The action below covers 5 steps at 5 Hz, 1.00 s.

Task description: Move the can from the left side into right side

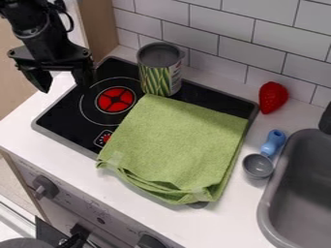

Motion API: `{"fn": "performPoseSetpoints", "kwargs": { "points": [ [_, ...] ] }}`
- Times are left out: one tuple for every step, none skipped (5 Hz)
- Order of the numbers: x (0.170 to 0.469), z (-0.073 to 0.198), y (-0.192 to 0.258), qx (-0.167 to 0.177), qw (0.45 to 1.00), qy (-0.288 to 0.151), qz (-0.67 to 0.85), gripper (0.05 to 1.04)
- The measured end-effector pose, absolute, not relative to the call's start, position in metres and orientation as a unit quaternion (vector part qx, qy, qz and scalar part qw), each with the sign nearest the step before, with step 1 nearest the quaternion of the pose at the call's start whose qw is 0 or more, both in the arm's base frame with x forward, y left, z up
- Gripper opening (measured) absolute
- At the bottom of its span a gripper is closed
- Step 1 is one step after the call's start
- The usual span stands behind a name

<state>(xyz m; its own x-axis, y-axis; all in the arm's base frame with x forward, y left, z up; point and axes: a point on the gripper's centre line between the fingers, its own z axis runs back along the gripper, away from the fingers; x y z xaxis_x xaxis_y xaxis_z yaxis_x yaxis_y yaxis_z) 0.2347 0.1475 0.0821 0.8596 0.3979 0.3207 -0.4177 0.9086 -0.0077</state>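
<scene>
The can [160, 70] stands at the back of the cooktop [63, 110], behind the green cloth [178, 140], and the hand [64, 82] hangs empty and spread, so grasping, carrying right and releasing all seem left to do.

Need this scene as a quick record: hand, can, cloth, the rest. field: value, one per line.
hand: black hand, upper left, fingers spread, off the can
can: can, upright, back of stove
cloth: green cloth, draped over stove's right part, in front of can
right of stove: red strawberry; blue-handled scoop
far right: grey sink
task state: can not in hand
</scene>
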Motion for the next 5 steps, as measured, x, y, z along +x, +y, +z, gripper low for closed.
{"fn": "performPoseSetpoints", "kwargs": {
  "points": [
    [0.232, 0.075, 0.145, 0.025, 0.963, -0.145, 0.227, 0.997],
    [0.248, 0.08, 0.148, 0.034, 0.925, -0.139, 0.352, 0.997],
    [0.262, 0.083, 0.155, 0.053, 0.877, -0.145, 0.455, 0.997],
    [0.281, 0.083, 0.157, 0.053, 0.813, -0.162, 0.557, 0.997],
    [0.296, 0.08, 0.16, 0.04, 0.78, -0.195, 0.594, 0.998]
  ]
}}
